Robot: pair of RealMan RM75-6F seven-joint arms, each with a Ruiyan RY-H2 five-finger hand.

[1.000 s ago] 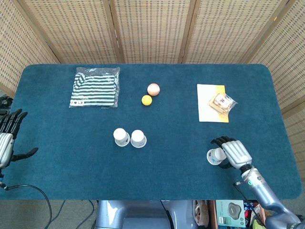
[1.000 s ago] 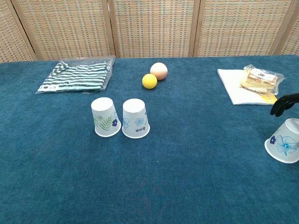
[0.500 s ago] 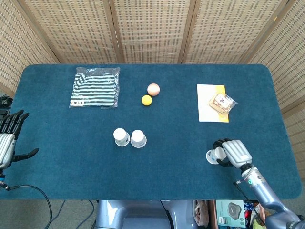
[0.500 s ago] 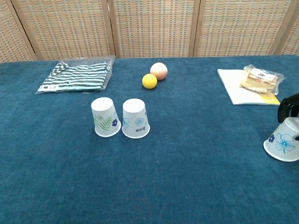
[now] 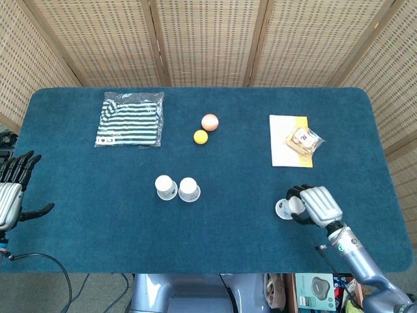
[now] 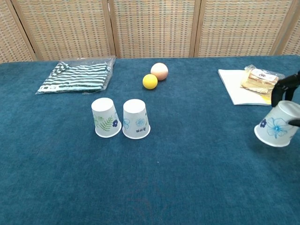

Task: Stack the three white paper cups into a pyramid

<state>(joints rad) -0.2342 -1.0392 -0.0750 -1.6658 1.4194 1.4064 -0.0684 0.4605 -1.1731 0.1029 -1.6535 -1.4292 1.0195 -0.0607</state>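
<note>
Two white paper cups stand upside down, side by side, near the table's middle: the left cup (image 5: 165,187) (image 6: 106,117) has a green leaf print, the right cup (image 5: 189,189) (image 6: 136,118) small blue flowers. A third cup (image 5: 286,208) (image 6: 276,124) with a blue flower is tilted and lifted off the cloth at the right, where my right hand (image 5: 313,205) (image 6: 287,89) grips it. My left hand (image 5: 13,189) hangs off the table's left edge with fingers spread, holding nothing.
A striped cloth in a plastic bag (image 5: 130,119) lies at the back left. A yellow ball (image 5: 201,137) and a peach ball (image 5: 210,122) sit behind the two cups. A wrapped snack (image 5: 303,141) rests on a white and yellow paper (image 5: 284,149) at the back right.
My right hand has closed on the third cup, raised it off the table and carried it a little left, tilting it. The left hand barely moved.
</note>
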